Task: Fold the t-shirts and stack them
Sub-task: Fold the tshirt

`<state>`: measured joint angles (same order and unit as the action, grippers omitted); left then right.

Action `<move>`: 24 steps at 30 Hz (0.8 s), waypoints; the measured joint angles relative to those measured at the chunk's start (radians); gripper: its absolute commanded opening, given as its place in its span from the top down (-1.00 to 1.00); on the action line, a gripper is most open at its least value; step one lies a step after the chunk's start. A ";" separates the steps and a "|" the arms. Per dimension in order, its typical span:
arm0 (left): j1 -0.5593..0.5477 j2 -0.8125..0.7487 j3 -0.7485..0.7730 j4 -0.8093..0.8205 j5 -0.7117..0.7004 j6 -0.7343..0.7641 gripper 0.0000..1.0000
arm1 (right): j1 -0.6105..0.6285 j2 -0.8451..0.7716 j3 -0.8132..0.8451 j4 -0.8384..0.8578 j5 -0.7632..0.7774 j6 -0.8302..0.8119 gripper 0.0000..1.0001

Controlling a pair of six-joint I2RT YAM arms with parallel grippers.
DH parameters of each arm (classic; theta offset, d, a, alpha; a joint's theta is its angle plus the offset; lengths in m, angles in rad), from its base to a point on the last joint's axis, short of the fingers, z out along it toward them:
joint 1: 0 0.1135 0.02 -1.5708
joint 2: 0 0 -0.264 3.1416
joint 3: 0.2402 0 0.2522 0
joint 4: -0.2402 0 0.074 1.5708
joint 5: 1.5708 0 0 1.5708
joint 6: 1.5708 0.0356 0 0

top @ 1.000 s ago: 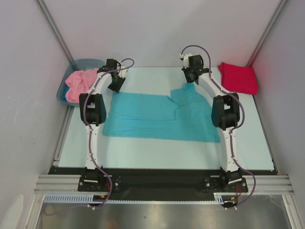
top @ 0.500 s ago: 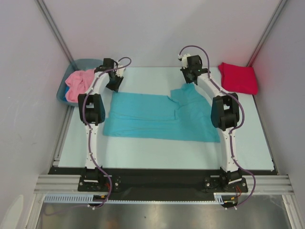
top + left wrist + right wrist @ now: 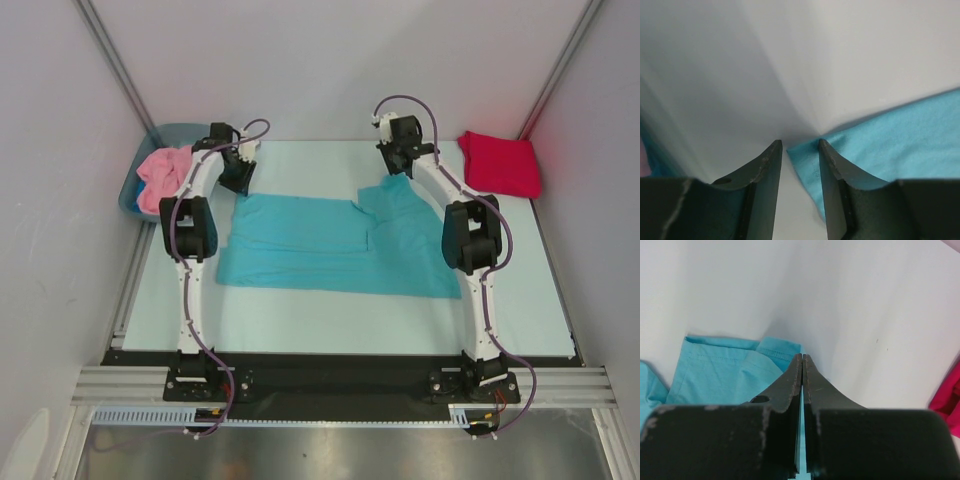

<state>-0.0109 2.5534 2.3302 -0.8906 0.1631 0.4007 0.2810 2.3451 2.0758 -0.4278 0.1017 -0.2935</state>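
Left jaws shifted slightly left and back; turquoise t-shirt (image 3: pixel 330 240) corner now between their tips. Right jaws edged back.

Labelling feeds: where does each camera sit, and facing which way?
Top external: above, behind the bases, looking down at the table; left arm, right arm show.
Left wrist: on that arm, looking past the open left tool at the corner of the turquoise t-shirt.
Right wrist: on its arm, past the shut right tool pinching it.
Shared: all see the turquoise t-shirt.
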 measured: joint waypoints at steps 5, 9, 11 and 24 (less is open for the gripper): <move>0.012 0.002 0.004 -0.032 0.052 0.010 0.20 | 0.007 -0.005 0.000 0.000 0.005 -0.001 1.00; 0.027 0.002 0.005 -0.051 0.095 0.019 0.18 | 0.012 -0.011 0.000 0.001 0.008 -0.001 1.00; 0.034 0.002 0.008 -0.063 0.109 0.019 0.17 | 0.013 -0.013 0.000 0.001 0.008 -0.002 1.00; 0.037 0.004 0.013 -0.067 0.100 0.016 0.52 | 0.018 -0.014 0.000 0.002 0.015 -0.016 1.00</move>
<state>0.0265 2.5576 2.3436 -0.9577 0.2634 0.4164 0.2993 2.3310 2.0754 -0.4255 0.1165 -0.3092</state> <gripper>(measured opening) 0.335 0.010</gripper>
